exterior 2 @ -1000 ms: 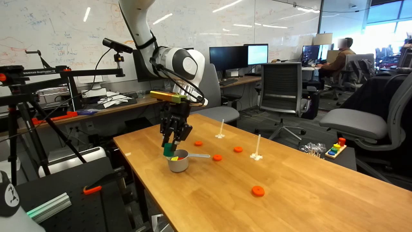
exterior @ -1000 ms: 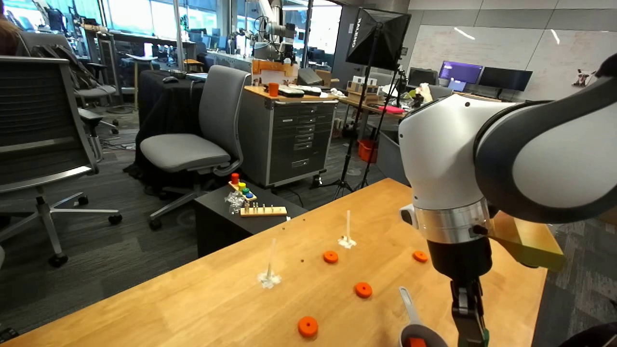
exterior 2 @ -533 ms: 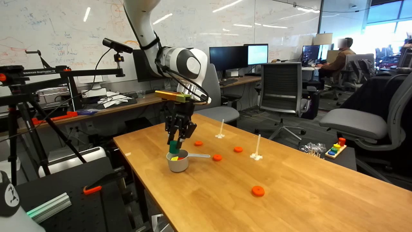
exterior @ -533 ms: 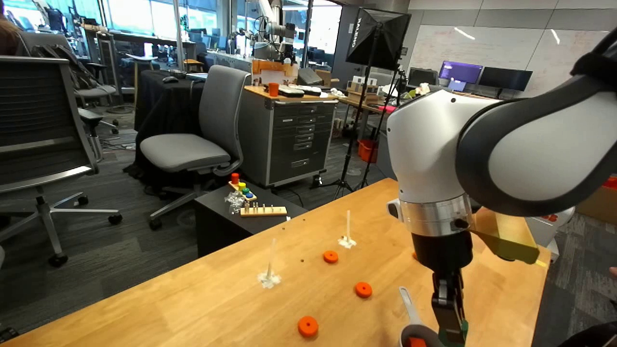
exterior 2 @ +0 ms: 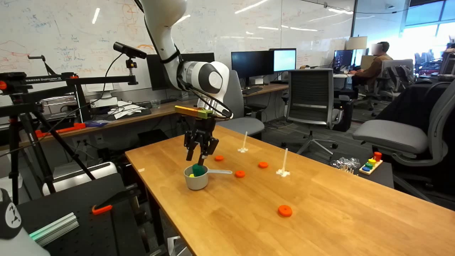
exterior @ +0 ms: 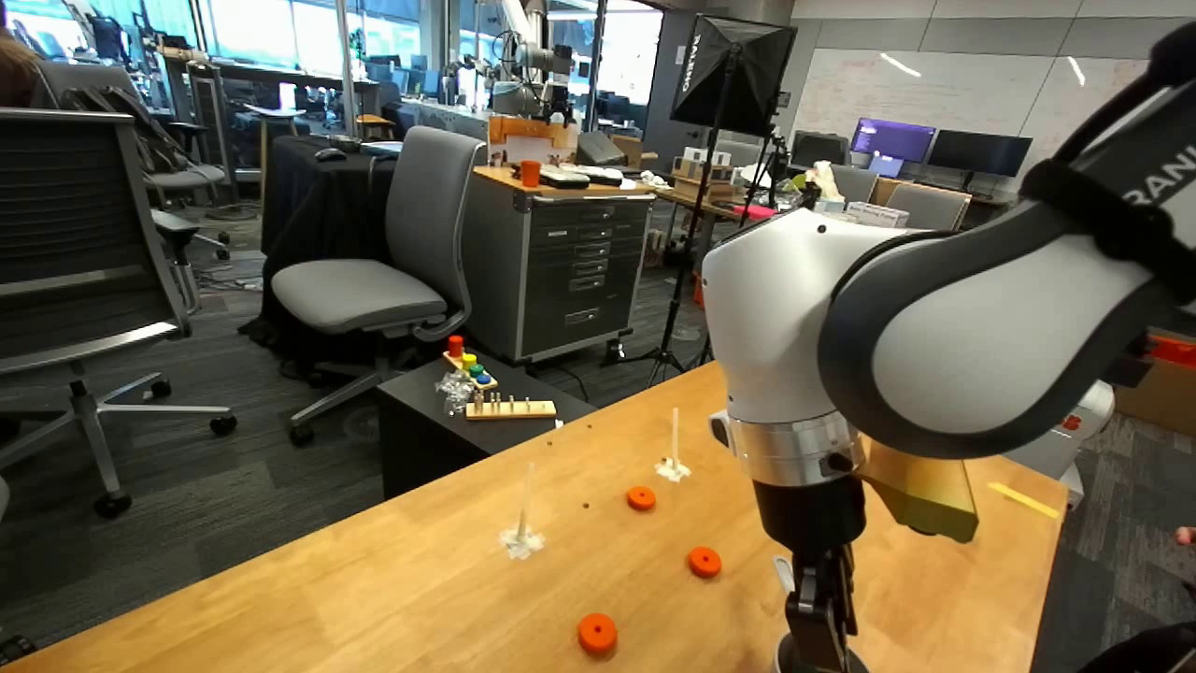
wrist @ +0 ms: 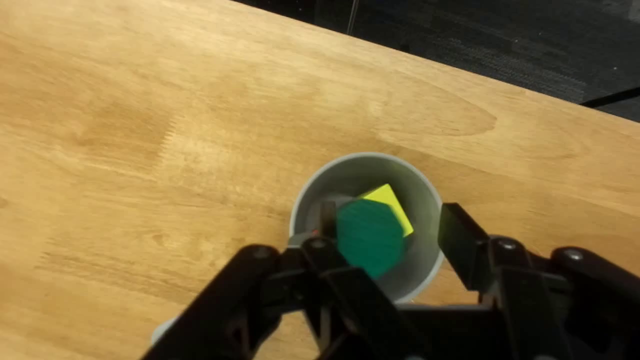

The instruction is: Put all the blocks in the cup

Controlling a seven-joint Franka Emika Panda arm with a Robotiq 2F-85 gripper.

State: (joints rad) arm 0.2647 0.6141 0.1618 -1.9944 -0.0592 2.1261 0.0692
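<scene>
- The white robot arm [exterior: 775,336] is arching over the wooden table [exterior: 392,598], its wrist standing nearly upright and its black claw [exterior 2: 195,160] pointing down at the mouth of the grey cup [exterior 2: 196,182].
- In both exterior views, the arm is being cut off at the edge of view.
- The claw's jaws are standing well apart, the wrist view showing the gap most plainly.
- The green block [wrist: 371,240] is sitting within the cup's rim, just beside one finger [wrist: 327,220] and well clear of the other; whether it is touching that nearer finger, or the bottom of the cup, we cannot tell.
- In the wrist view, the farther finger [wrist: 462,247] is overlapping the rim, its height proving hard to judge.
- The yellow block [wrist: 392,200] is lying inside the cup, the green block covering part of it.
- A speck of red [wrist: 315,232] is peeking out by the nearer finger, too small to make out.
- In an exterior view, the claw is blocking the sight into the cup, itself cut off below, while the tip of the handle [exterior: 783,573] is showing.
- In an exterior view, the cup's near wall is hiding the green block's lower part, and an orange disc [exterior 2: 240,174] is lying near the handle's end.
</scene>
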